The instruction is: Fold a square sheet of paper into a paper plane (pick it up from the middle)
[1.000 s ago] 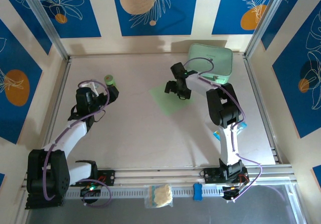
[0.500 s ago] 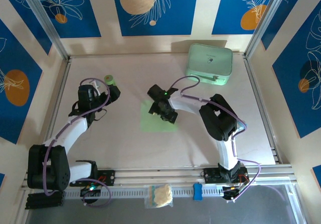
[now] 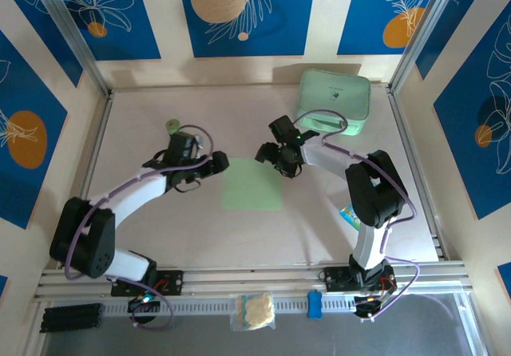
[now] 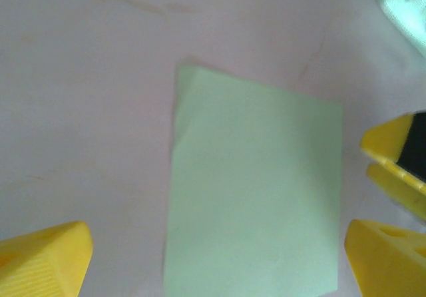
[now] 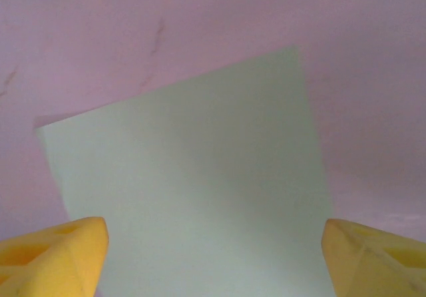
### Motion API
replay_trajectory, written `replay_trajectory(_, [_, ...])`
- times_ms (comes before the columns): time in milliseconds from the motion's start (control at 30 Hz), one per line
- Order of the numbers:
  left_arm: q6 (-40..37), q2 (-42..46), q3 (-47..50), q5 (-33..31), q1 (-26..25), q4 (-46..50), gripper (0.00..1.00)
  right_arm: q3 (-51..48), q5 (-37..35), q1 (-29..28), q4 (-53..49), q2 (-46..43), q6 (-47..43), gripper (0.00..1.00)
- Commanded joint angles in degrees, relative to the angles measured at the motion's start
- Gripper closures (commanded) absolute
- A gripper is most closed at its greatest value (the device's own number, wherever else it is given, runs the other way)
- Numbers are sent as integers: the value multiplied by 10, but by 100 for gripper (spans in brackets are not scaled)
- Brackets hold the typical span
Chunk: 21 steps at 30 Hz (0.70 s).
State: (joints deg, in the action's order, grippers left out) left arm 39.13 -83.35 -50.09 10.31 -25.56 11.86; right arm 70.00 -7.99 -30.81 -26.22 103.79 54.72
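The square sheet of paper [image 3: 251, 184] is pale green and lies flat and unfolded on the table's middle. The paper plane is out of view. My left gripper [image 3: 221, 164] hovers at the sheet's upper left corner, open. In the left wrist view the sheet [image 4: 256, 197] lies ahead between the spread yellow fingers of the left gripper [image 4: 216, 264]. My right gripper [image 3: 268, 157] hangs at the sheet's upper right corner, open. In the right wrist view the sheet [image 5: 193, 184] spans the gap of the right gripper [image 5: 213, 257]. Neither gripper holds anything.
A mint-green case [image 3: 335, 100] stands at the back right, just behind the right arm. A small green bottle [image 3: 172, 124] stands at the back left. A small blue packet [image 3: 348, 215] lies beside the right arm. A bag [image 3: 254, 310] and a blue item [image 3: 314, 304] rest on the front rail.
The sheet slid from the back right toward the front left and now lies square. My left gripper swung right from the bottle to the sheet. My right gripper rose from the sheet.
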Motion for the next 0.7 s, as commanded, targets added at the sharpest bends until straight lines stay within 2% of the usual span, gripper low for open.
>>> replay_trajectory(0, [-27, -54, -82, -77, -61, 112, 1, -33, 2, 24, 8, -68, -45, 13])
replay_trajectory(167, [-60, -155, -193, -133, -130, 203, 0, -107, -32, 81, 17, -154, -57, 1])
replay_trajectory(433, [-55, -288, -351, -190, -189, 321, 1, -190, -55, 149, 23, -246, -80, 1])
replay_trajectory(667, [-25, -350, -397, -162, -195, 328, 8, -212, -24, 176, 36, -257, -85, 1])
